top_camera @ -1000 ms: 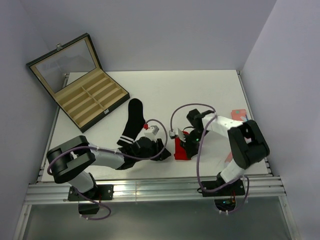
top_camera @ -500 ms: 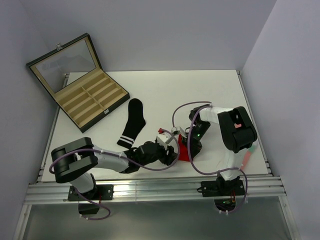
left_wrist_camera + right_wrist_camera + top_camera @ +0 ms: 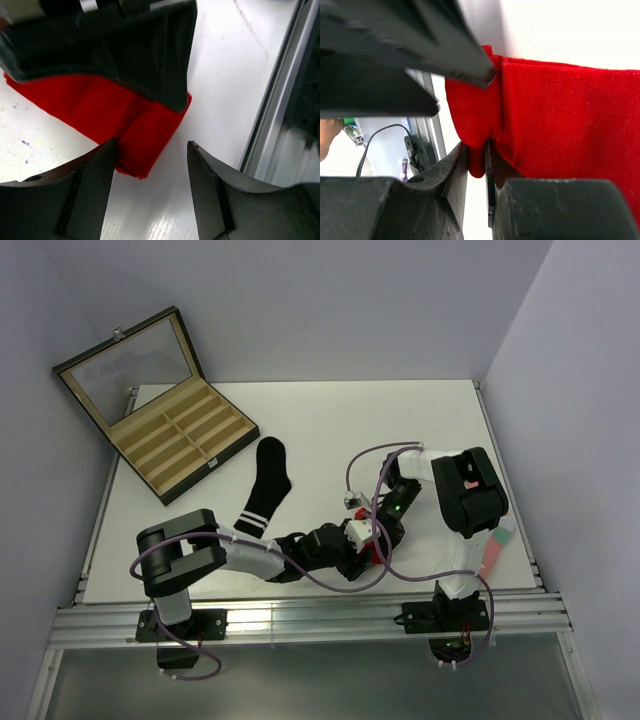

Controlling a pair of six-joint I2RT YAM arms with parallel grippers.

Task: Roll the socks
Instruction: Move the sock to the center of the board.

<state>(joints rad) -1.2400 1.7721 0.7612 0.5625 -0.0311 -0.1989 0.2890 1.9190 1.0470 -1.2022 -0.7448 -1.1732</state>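
One fold pinched, nothing rolled yet

Nearest the front edge of the table point(image 3: 420, 425), both arms crowd over the red sock point(image 3: 107, 117), which lies close to the near rail, right of centre. The right gripper point(image 3: 476, 150) is clenched on a thin fold at the sock's end, with red cloth squeezed between its fingers in its own wrist view. The left gripper point(image 3: 150, 185) is released. Its fingers point(image 3: 85, 190) stand apart on either side of the sock's corner and grasp nothing (one may brush the cloth, which is hard to tell).

From above only a scrap of red shows between the arms, so the sock's long axis on the table cannot be read. In the left wrist view the visible strip runs across under the right gripper, with one crease doubling its edge. No white pattern is in sight.

Further back and to the left, the black sock point(image 3: 265, 485) lies flat and at full length, well apart from both grippers. Its long axis runs near to far with a slight lean, striped cuff toward the arms and toe toward the back wall.

Beyond it, at the far left corner, a compartment box point(image 3: 170, 435) sits with its lid up.

The task looks barely begun. At most there is a first fold on the red sock, so its roll is left to do, and the black sock has not been started
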